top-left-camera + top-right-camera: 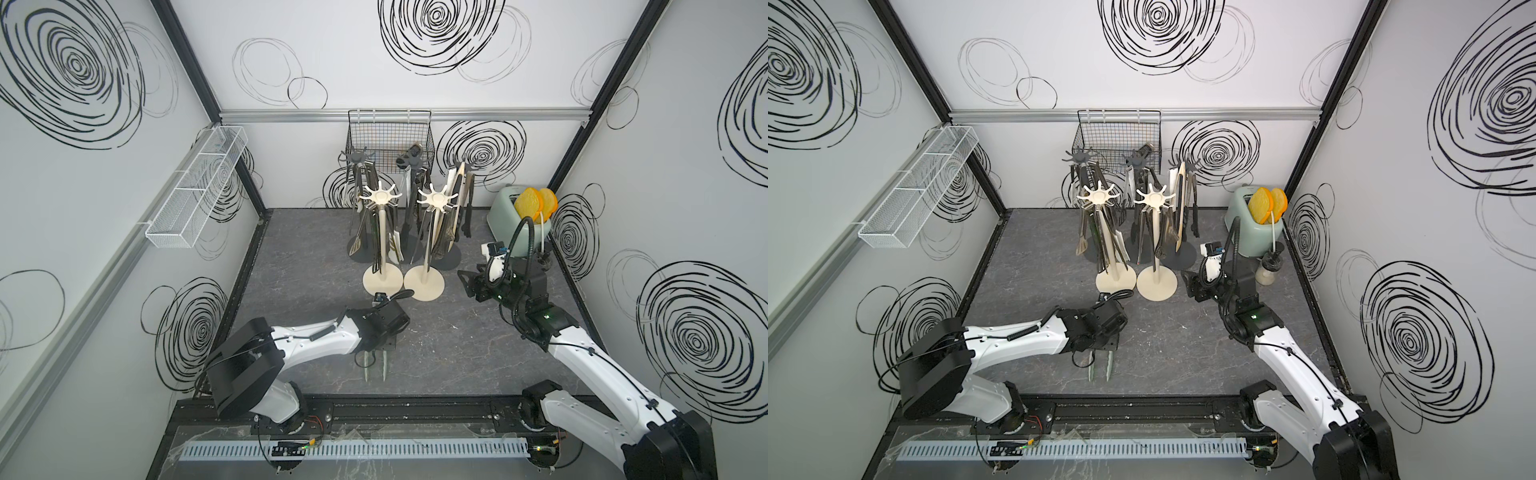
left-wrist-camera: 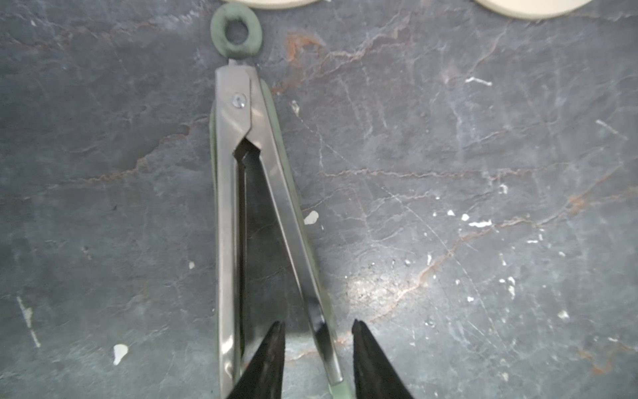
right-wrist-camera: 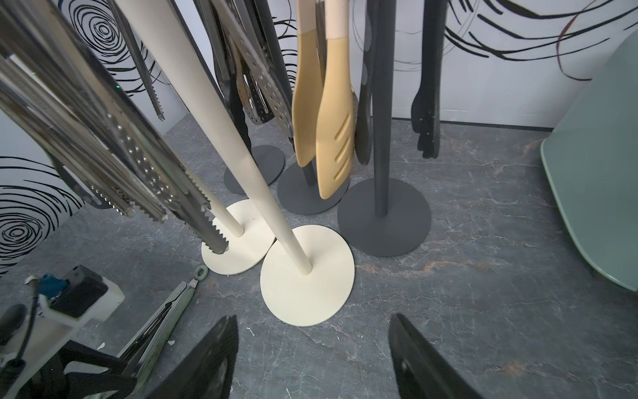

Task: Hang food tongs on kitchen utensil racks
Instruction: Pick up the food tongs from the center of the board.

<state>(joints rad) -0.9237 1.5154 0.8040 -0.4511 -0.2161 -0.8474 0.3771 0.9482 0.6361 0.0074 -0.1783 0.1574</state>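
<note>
Pickup step: green-tipped tongs (image 2: 226,224) lie near the bench's front edge, left tool (image 2: 317,324) narrowly parted astride one arm; right tool (image 3: 314,319) wide, empty. Next likely needs closing, lifting, hooking hanging ring (image 2: 217,34) onto cream rack (image 1: 379,197).

White walls (image 1: 332,41) with black swirl scribbles, dark grey marbled floor (image 1: 311,249).

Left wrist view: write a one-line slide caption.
Left gripper open, straddling one arm of the green-ringed tongs lying on the table.
</note>
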